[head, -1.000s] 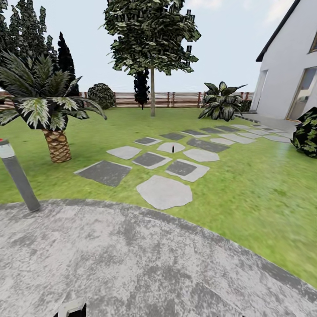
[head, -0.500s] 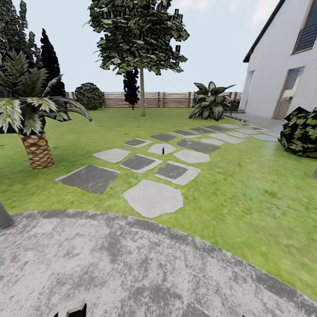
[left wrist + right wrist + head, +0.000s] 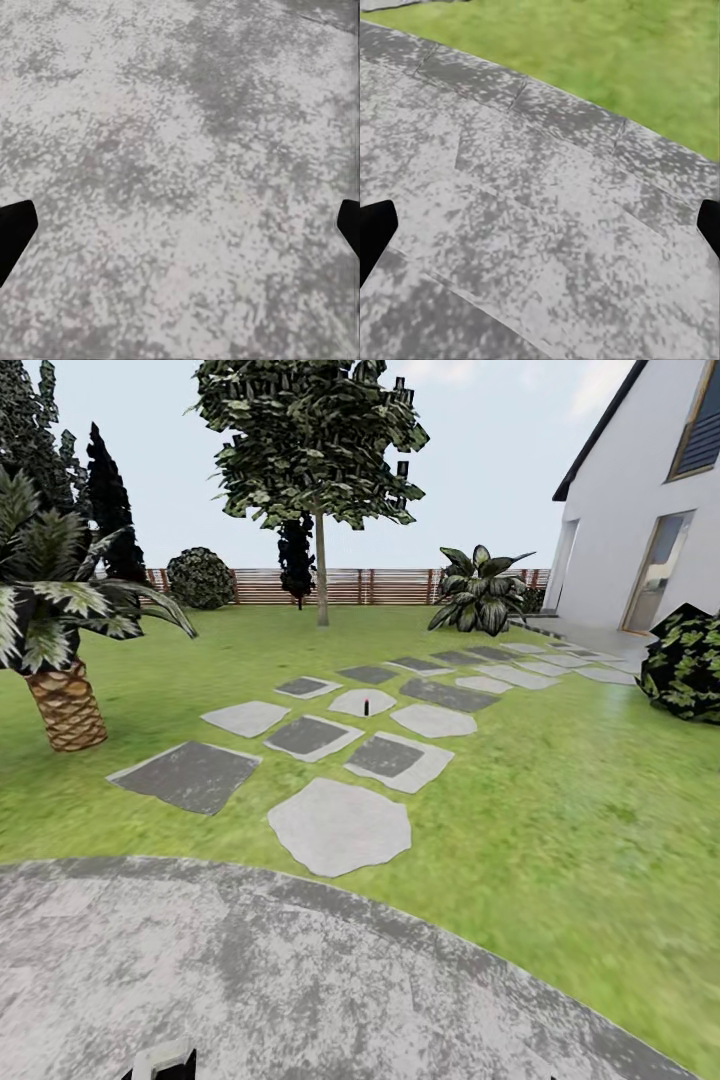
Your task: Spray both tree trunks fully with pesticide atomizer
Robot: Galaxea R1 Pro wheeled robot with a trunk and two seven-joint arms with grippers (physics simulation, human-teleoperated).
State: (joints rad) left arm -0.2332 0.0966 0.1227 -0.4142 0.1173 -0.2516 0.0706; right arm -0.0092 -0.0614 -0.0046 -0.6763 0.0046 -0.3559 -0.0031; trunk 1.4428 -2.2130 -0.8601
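The garden's green lawn [image 3: 560, 790] spreads ahead to a brown slat fence [image 3: 370, 586]. A tiny dark upright object [image 3: 367, 706] stands on a pale stepping stone; it is too small to identify. The thick grey-brown tree trunks and the white specks are out of view. My left gripper [image 3: 180, 232] is open over grey mottled paving [image 3: 187, 150], with nothing between its fingers. My right gripper [image 3: 540, 232] is open too, above the paving's curved edge, with grass [image 3: 607, 52] just beyond.
I stand on round grey paving [image 3: 250, 980]. Several stepping stones [image 3: 340, 825] run across the grass toward a white house [image 3: 650, 510]. A short palm [image 3: 60, 700] is at left, a slim-stemmed tree [image 3: 320, 560] by the fence, and a dark bush [image 3: 690, 660] at right.
The whole head view has shifted as the camera moved: the grey post at the left has slid out of the picture, and the palm sits nearer the left edge.
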